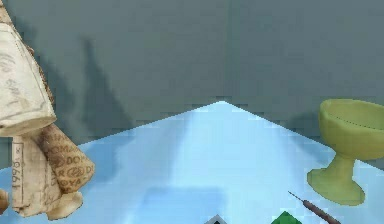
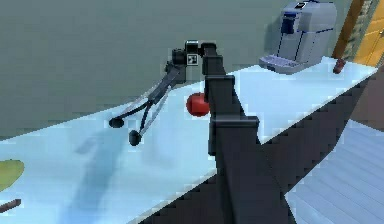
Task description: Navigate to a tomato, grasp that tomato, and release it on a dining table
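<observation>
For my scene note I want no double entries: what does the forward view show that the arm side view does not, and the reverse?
Forward view: a tan patterned statue at the left, a yellow-green goblet at the right.
Arm side view: the dark arm, its hand, a red tomato beside the arm, a grey coffee machine.
Both: the light blue tabletop, grey-green wall and a thin dark stick; a yellow-green shape at the arm side view's left edge may be the same goblet.

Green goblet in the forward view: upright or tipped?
Upright. The green goblet stands on its foot on the pale blue tabletop, stem vertical and bowl on top.
</observation>
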### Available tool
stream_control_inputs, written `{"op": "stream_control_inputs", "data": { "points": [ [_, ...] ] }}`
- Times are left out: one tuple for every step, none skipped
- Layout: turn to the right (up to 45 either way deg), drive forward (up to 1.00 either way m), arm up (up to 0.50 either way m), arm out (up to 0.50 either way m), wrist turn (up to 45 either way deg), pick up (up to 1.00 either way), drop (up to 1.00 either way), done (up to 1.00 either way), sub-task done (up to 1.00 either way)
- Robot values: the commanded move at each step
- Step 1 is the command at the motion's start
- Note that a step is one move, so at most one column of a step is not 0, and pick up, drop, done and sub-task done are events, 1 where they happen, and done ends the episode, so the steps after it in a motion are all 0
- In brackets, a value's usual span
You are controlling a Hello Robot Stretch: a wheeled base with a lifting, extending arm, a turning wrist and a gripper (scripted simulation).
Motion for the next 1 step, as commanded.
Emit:
{"op": "stream_control_inputs", "data": {
  "points": [
    [0.0, 0.0, 0.0, 0.0, 45.0, 0.0, 0.0, 0.0, 0.0]
  ]
}}
